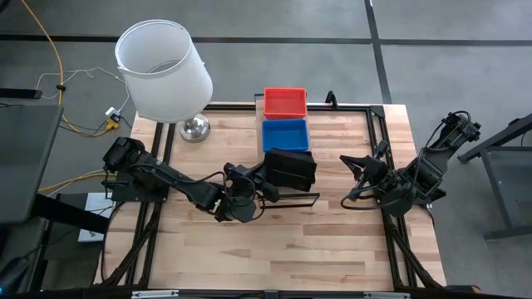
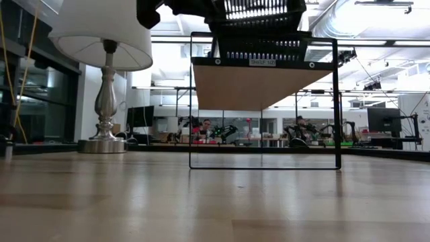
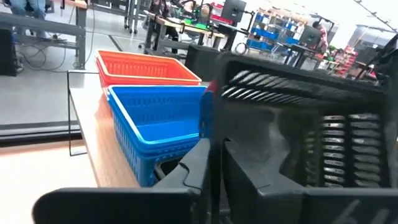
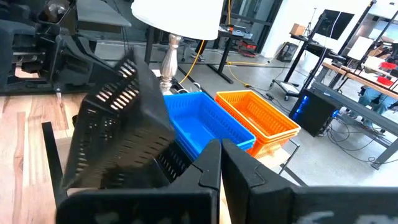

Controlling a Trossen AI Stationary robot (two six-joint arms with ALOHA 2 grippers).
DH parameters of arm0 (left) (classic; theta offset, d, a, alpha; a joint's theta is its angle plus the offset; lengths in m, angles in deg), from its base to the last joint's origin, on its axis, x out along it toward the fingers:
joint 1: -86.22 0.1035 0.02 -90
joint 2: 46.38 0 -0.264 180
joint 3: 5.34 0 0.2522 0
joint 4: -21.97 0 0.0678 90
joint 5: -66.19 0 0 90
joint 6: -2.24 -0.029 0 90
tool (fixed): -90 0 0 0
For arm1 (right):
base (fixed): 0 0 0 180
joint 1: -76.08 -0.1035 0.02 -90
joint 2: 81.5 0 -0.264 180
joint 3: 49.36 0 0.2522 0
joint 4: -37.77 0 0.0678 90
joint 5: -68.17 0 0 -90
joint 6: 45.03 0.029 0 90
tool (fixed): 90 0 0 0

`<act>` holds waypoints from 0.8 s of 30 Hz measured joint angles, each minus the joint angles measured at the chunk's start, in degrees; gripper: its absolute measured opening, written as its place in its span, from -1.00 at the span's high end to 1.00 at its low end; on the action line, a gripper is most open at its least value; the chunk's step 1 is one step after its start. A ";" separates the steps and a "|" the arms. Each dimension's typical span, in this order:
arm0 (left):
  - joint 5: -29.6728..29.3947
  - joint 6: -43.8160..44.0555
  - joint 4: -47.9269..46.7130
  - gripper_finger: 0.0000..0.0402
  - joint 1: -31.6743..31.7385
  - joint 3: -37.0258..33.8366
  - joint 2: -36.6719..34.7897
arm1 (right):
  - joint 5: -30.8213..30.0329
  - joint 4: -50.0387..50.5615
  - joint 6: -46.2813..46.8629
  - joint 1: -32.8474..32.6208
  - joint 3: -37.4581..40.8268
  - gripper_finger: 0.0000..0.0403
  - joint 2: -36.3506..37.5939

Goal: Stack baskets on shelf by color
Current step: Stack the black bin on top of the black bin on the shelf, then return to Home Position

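Baskets line the shelf [image 1: 287,106] at the back of the tabletop [image 1: 283,241]: a red basket [image 1: 285,102] sits farthest back, a blue basket [image 1: 285,134] right beside it, both upright with their open tops facing up. Each is a shallow rectangle of plastic mesh, the walls pierced with rows of narrow slots under a solid rim. Next in the row comes the black basket [image 1: 290,169], same slotted build, and it is tilted, one edge raised, at the near end of the shelf next to the blue one. Left gripper [image 1: 268,189] is right at its left edge, jaws set against the black rim; whether they grasp it or have let go, I cannot tell. From table height the black mesh shows above the light plank and dark frame. Right gripper [image 1: 356,177] waits over the tabletop to the right of the shelf, jaws clenched on nothing. A white-shaded lamp [image 1: 164,71] stands at the back left corner.
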 joint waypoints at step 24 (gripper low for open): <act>27.41 -41.03 -3.63 0.37 -2.67 0.04 -17.80 | 6.25 4.49 2.97 -0.02 0.00 1.00 0.02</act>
